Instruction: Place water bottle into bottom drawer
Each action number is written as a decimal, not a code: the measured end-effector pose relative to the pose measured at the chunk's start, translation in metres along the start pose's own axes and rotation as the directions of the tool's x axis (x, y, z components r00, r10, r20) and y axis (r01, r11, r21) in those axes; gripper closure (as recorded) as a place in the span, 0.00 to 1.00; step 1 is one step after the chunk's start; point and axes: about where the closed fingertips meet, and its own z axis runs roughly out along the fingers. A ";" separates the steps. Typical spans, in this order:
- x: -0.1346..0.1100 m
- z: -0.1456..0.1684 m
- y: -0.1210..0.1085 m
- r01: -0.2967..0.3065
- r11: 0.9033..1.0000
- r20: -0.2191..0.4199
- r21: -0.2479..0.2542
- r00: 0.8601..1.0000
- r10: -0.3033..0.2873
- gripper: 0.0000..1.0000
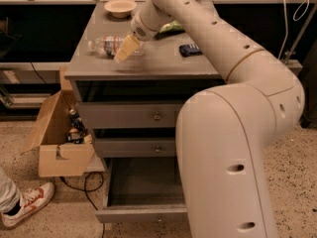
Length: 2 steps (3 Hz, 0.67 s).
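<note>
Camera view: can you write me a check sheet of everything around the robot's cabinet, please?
Surface: grey cabinet top, flat, with things lying on it.
Job's things: water bottle on its side on the left part of the top; bottom drawer pulled open, dark inside.
Clutter: bowl at the back; green bag behind the arm; dark blue packet to the right.
Claw: claw low over the top, at the bottle's right end; still wide open, with no grip yet.
Cables: black cable on the floor left of the drawer.
Surroundings: open cardboard box with bottles inside, left of the cabinet; a sneaker at the bottom left; speckled floor.
</note>
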 end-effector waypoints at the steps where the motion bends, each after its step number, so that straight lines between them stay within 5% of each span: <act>1: 0.004 0.012 0.000 -0.016 1.000 -0.019 -0.014 1.000 0.016 0.27; 2: 0.005 0.019 0.000 -0.023 0.999 -0.023 -0.025 0.999 0.022 0.50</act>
